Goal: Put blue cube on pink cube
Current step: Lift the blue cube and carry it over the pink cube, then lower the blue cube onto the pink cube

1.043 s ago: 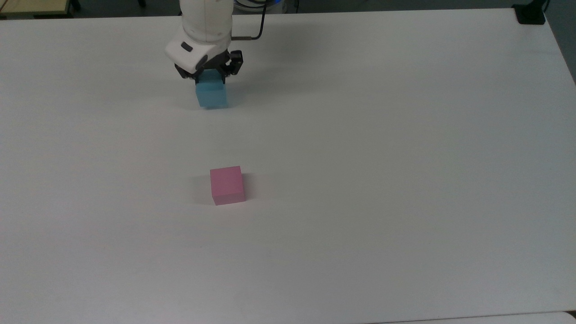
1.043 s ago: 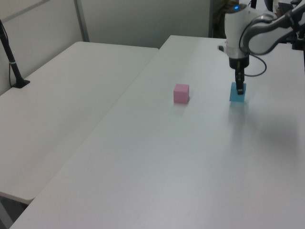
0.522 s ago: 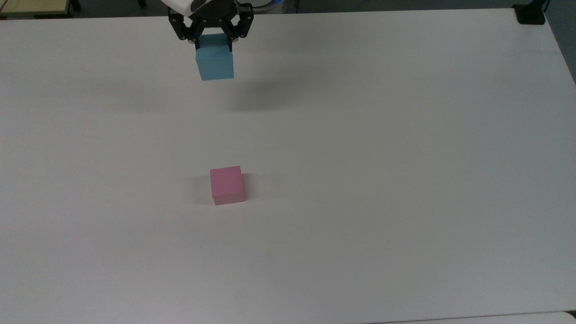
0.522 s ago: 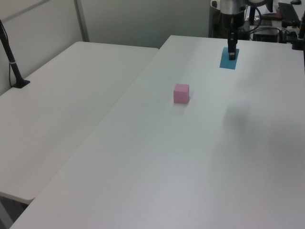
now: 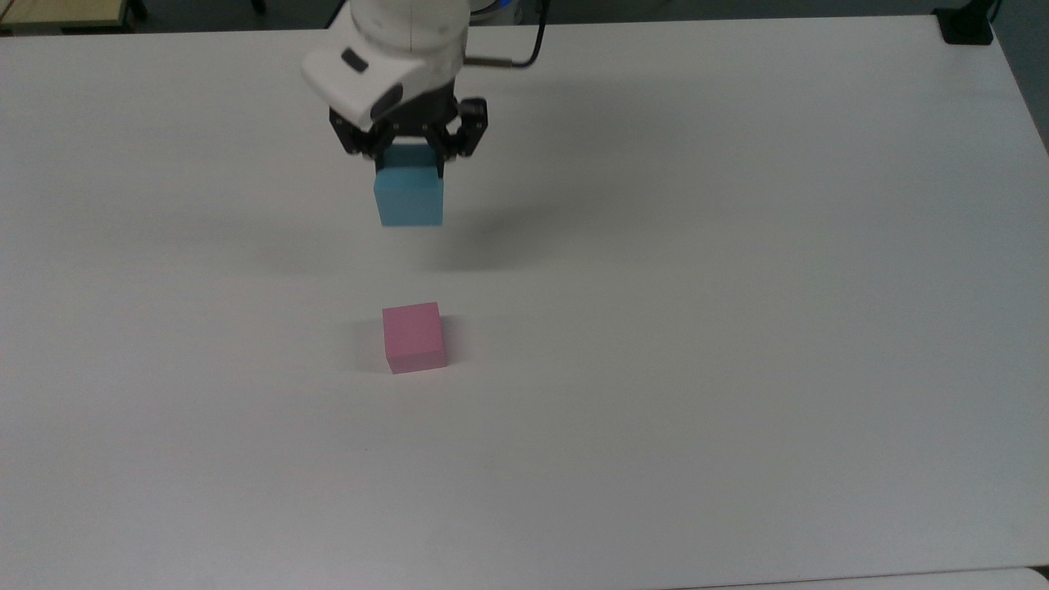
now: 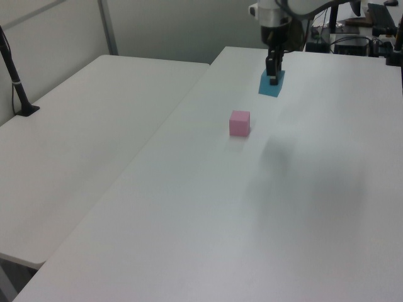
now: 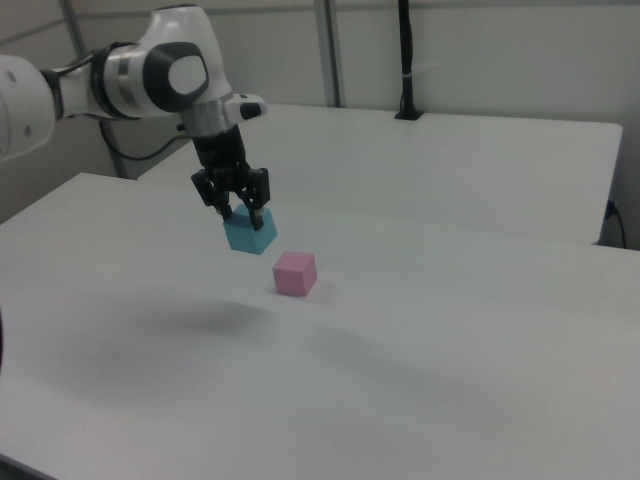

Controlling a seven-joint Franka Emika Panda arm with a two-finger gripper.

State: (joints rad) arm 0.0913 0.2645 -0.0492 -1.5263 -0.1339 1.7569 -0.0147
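Note:
My gripper (image 5: 408,160) is shut on the light blue cube (image 5: 409,198) and holds it in the air above the white table (image 5: 737,287). The blue cube's shadow falls on the table beneath it. In the top view the pink cube (image 5: 414,337) rests on the table below the held cube, apart from it. In the left view the blue cube (image 6: 271,83) hangs from the gripper (image 6: 272,76) up and to the right of the pink cube (image 6: 239,123). In the right view the blue cube (image 7: 250,231) sits just left of and above the pink cube (image 7: 295,273), under the gripper (image 7: 240,213).
A second white table (image 6: 82,126) adjoins on the left view's left, with a black pole (image 6: 14,75) on it. A black mount (image 5: 967,24) sits at the table's far right corner in the top view. The arm's cable (image 5: 524,49) trails behind the wrist.
The gripper lifted the blue cube off the table, then carried it through the air toward the pink cube. The pink cube has not moved.

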